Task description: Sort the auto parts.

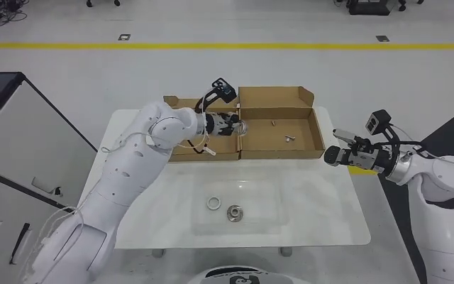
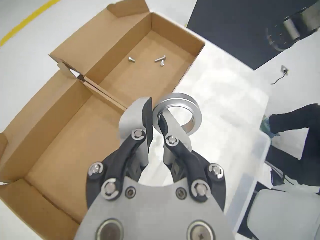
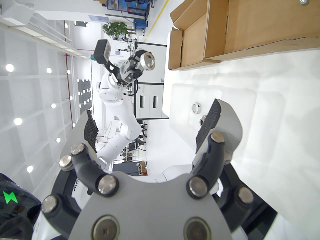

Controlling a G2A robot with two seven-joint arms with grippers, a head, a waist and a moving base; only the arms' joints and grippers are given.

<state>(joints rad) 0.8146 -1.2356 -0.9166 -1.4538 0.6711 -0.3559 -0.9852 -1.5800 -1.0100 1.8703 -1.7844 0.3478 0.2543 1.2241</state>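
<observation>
I've got the left gripper (image 2: 155,112) clamped on one metal ring (image 2: 178,100), up where the two cardboard boxes (image 1: 277,131) meet. I count three bolts (image 2: 131,59) in the right one. One smaller ring (image 1: 213,203) and one flanged part (image 1: 234,211) lie in the clear tray (image 1: 273,213). My right gripper (image 3: 153,111) hangs spread wide, empty, off the table (image 1: 326,206) edge

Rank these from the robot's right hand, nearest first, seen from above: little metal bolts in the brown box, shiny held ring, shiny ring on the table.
1. Small grey metal bolts, in the brown cardboard box beside the right hand.
2. Silver metal ring, gripped in the left hand.
3. Flat silver ring, lying on the white table's front.
</observation>
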